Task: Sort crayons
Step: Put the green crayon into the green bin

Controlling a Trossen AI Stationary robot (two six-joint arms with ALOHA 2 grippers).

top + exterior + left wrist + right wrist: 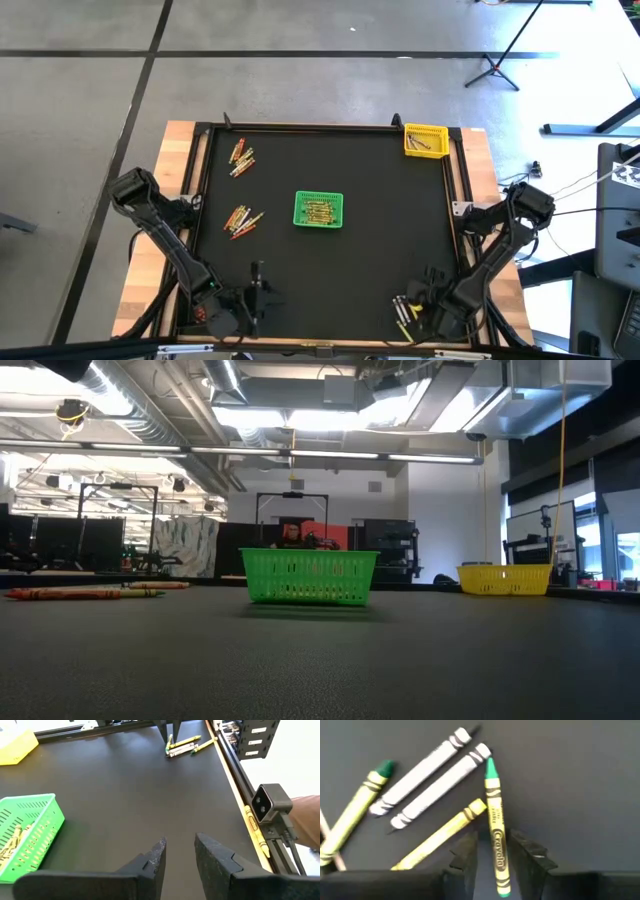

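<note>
Table [330,260] holds the green basket [319,210] at centre; crayons [404,312] lie near the right gripper [496,851], whose parted fingers straddle a green crayon [495,827]. It should lift away straight, I think. The left gripper [179,854] waits, narrowly parted, empty.

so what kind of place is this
Probably a robotics lab or workshop: exposed ceiling ducts, black equipment racks behind the black-matted table, and a black tripod stand on the grey concrete floor.
</note>
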